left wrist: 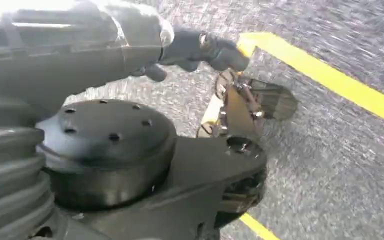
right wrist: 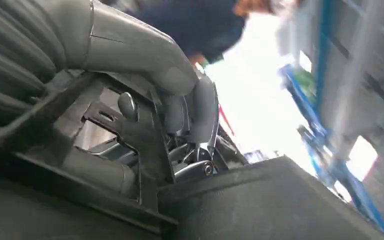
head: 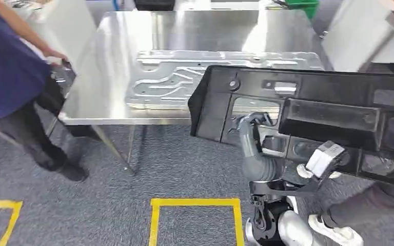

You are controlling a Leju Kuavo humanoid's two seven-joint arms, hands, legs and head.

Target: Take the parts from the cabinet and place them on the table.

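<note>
Right hand (head: 251,123) fingers curled, gripping long black panel (head: 308,110); long axis lies left-right, above table (head: 113,66) edge. Left hand (left wrist: 200,47): fingers curled, holding nothing. No legible writing.

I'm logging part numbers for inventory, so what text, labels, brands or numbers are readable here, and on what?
None can be read.
Black plastic panel held by the right hand: no legible print; a pale patch on it is too blurred to read.
White block on the robot's arm: no readable marking.
Stamped metal sheet on the steel table: raised ribs, no characters.
Yellow floor tape: plain lines, no lettering.
</note>
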